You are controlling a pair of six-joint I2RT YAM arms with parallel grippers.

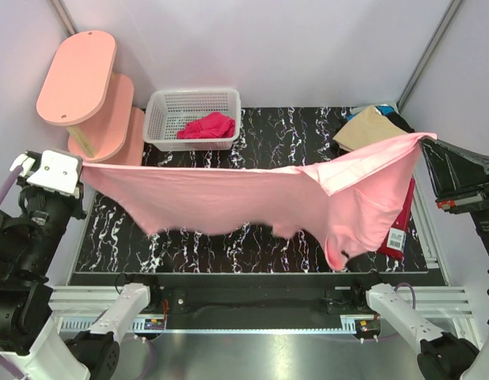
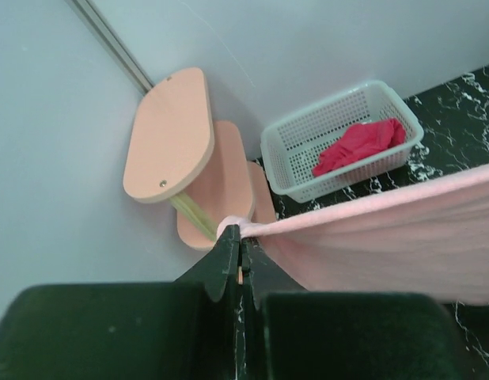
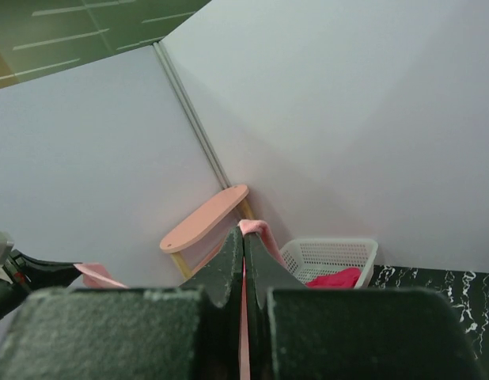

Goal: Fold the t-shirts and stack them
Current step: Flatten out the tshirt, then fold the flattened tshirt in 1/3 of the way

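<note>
The pink t-shirt point(image 1: 252, 194) hangs in the air above the bench point(image 1: 229, 241), stretched like a washing line between the two arms. The left gripper point(image 1: 82, 165) is clamped tight on one end of its top edge at the bench's left side. In the left wrist view the jaws meet on a small pinch of pink cloth. The right gripper point(image 1: 425, 142) is likewise closed on the other end, higher up at the far right. The right wrist view shows a fold of pink poking out between its tips.

So the shirt's long axis runs left to right across the whole bench, with each arm at one end and neither nearer than the other. The top edge is taut. The lower edge sags, and the right-hand part hangs lowest in a bunched flap. Laying it flat likely calls for both arms to come down together, keeping that span.

Behind the flap, a dark red t-shirt point(image 1: 399, 229) with a white tag lies along the bench's right edge. Farther back in that corner sits a tan t-shirt point(image 1: 371, 127). At the far centre a white basket point(image 1: 161, 127) holds a red cloth point(image 1: 206, 127), possibly another shirt. A pink shelf stand point(image 1: 78, 75) fills the far left corner.
</note>
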